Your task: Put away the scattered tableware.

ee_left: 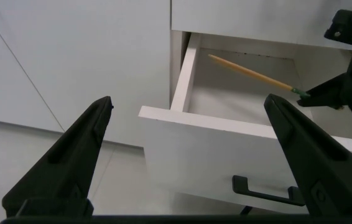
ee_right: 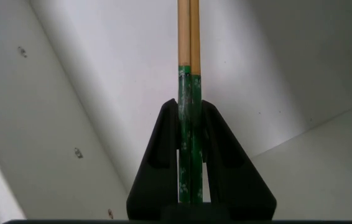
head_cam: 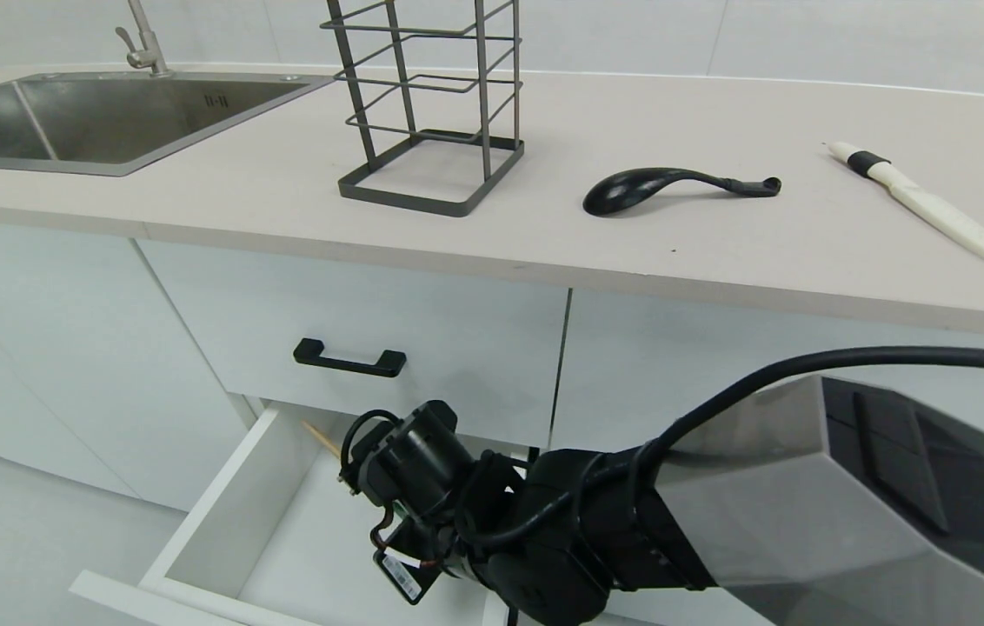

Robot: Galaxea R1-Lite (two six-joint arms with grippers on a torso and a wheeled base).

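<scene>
A pair of wooden chopsticks (ee_right: 185,62) with green ends is clamped in my right gripper (ee_right: 189,124), which is shut on them. That gripper (ee_left: 325,93) hangs over the open white drawer (head_cam: 222,487) below the counter, with the chopsticks (ee_left: 250,73) pointing toward the drawer's back left corner; their tip (head_cam: 320,437) shows just inside. My left gripper (ee_left: 188,102) is open and holds nothing, out in front of the drawer's front panel (ee_left: 194,143). On the counter lie a black spoon (head_cam: 674,187) and a white knife (head_cam: 927,207).
A dark wire rack (head_cam: 431,113) stands on the counter left of the spoon, and a steel sink (head_cam: 109,113) is at the far left. Above the open drawer is a closed one with a black handle (head_cam: 349,358). White cabinet doors flank the drawer.
</scene>
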